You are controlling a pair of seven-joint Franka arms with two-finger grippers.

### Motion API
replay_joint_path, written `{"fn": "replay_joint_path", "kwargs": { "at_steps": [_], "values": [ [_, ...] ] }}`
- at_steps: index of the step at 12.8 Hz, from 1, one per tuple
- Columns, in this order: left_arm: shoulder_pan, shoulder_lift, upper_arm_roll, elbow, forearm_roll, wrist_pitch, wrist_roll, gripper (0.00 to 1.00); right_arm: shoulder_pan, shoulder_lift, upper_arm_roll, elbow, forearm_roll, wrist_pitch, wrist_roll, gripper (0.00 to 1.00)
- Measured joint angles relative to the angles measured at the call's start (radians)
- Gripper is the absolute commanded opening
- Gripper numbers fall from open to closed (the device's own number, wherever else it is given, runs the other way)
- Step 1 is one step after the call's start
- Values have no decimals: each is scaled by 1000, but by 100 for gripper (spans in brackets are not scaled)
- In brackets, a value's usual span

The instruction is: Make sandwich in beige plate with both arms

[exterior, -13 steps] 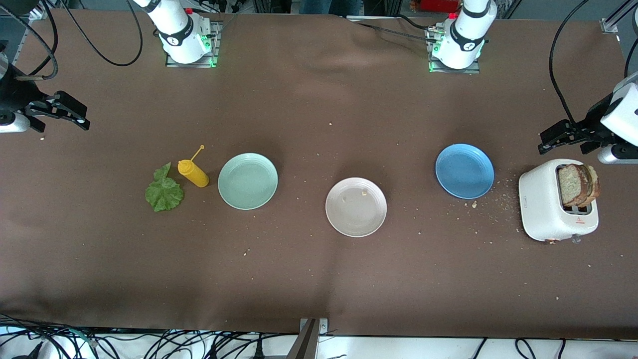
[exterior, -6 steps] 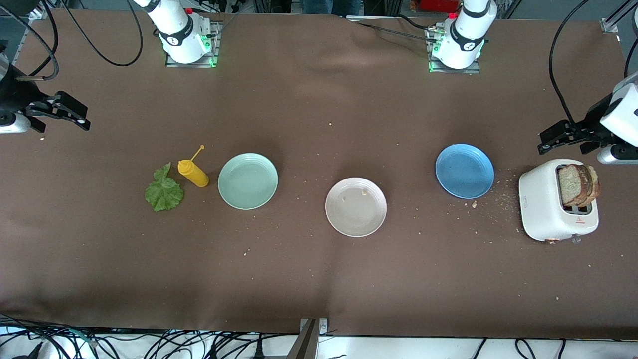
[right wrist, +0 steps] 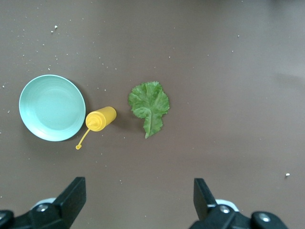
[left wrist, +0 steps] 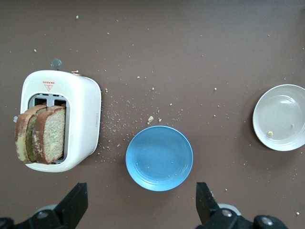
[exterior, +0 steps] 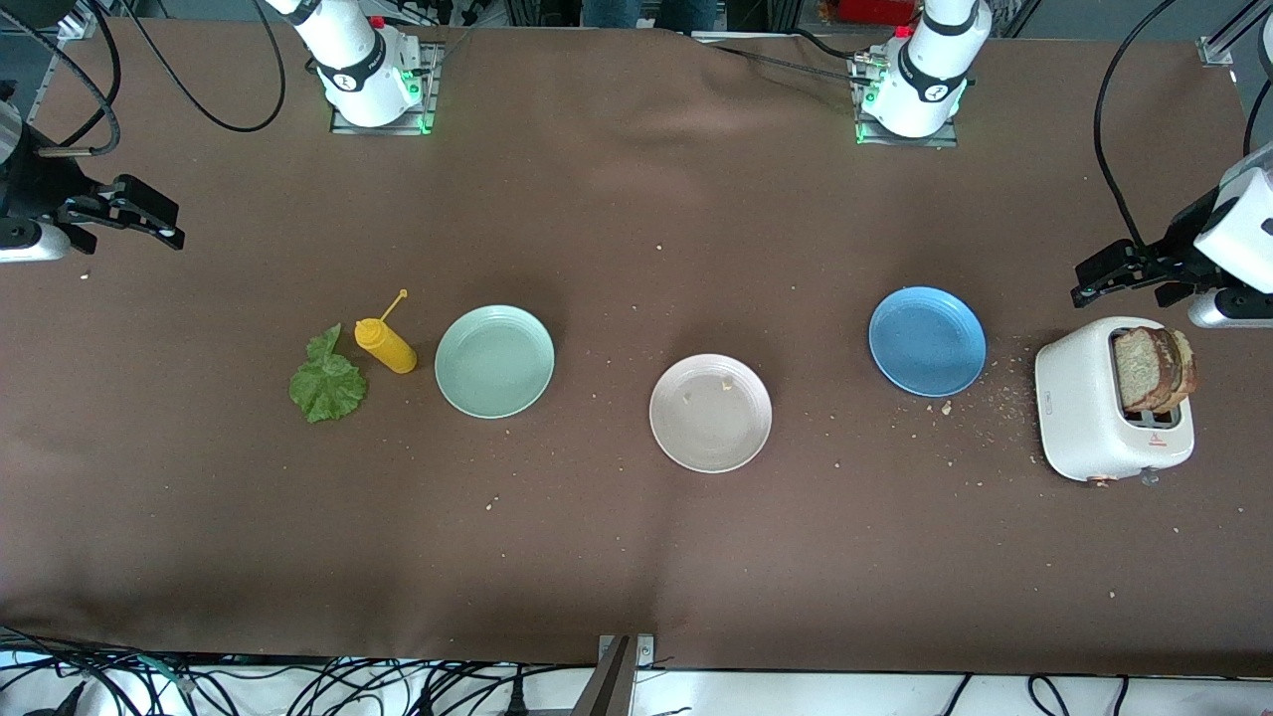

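Both hands hang spread and empty at the frame edges: left hand above the toaster, right hand upper left; beige plate sits mid-counter, open around.

Two arms, both with white shells and dark grey joint bands. Each base link carries a small black logo mark and stands on a metal mounting plate lit green at its edge (a red fitting shows on top of each base). Black cables loop off both arms.

The left pincer is black, with angular wedge-shaped fingers; a silver-grey cylindrical housing sits beside its wrist. The right pincer matches: black body, black tapered fingers, a silver housing alongside. Round screw heads show on both finger mounts.
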Motion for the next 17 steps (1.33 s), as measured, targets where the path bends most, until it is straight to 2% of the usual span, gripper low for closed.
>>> {"fn": "replay_joint_path", "kwargs": {
  "at_steps": [17],
  "values": [
    [5, 6, -4, -6, 0, 0, 0, 100, 0, 14, 0, 1, 0, -4, 0, 100]
  ]
}}
